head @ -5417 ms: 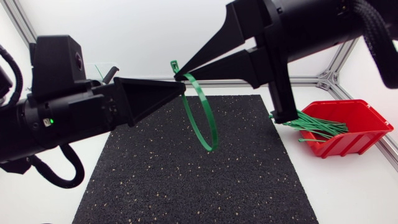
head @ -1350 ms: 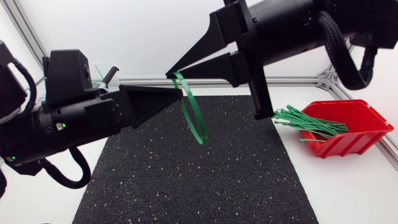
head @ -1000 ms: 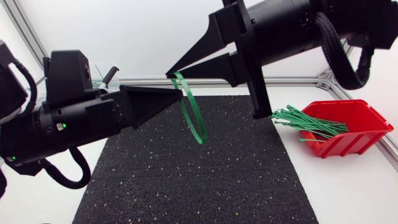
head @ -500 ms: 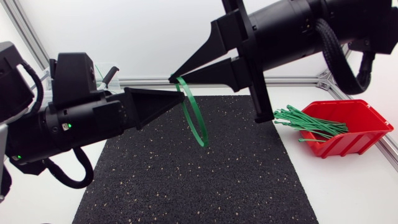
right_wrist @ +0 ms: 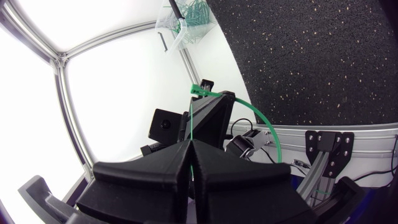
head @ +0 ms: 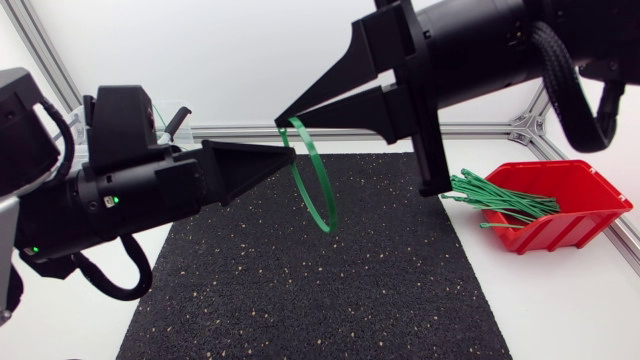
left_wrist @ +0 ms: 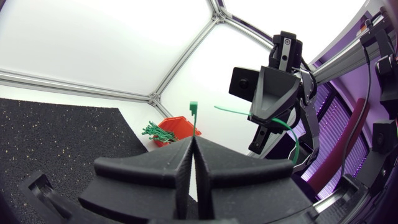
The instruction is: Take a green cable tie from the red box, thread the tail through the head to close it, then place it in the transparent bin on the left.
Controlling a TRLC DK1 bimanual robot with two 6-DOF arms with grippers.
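A green cable tie (head: 318,190) is bent into a loop above the black mat (head: 300,280). My left gripper (head: 293,152) is shut on its head end, and the small square head (left_wrist: 194,107) sticks out past the fingertips. My right gripper (head: 280,118) is shut on the thin tail (right_wrist: 191,124) just above and behind it. In the right wrist view the tail runs from that gripper (right_wrist: 191,142) up to the head (right_wrist: 200,90). The red box (head: 580,205) with several green ties (head: 500,197) stands at the right. The transparent bin (right_wrist: 186,22) holds green ties.
The aluminium frame rail (head: 480,128) runs along the table's back edge. In the head view my left arm hides most of the bin (head: 165,115) at the back left. White table shows on both sides of the mat.
Both grippers and the looped tie have drifted slightly. The grips on the tie are unchanged.
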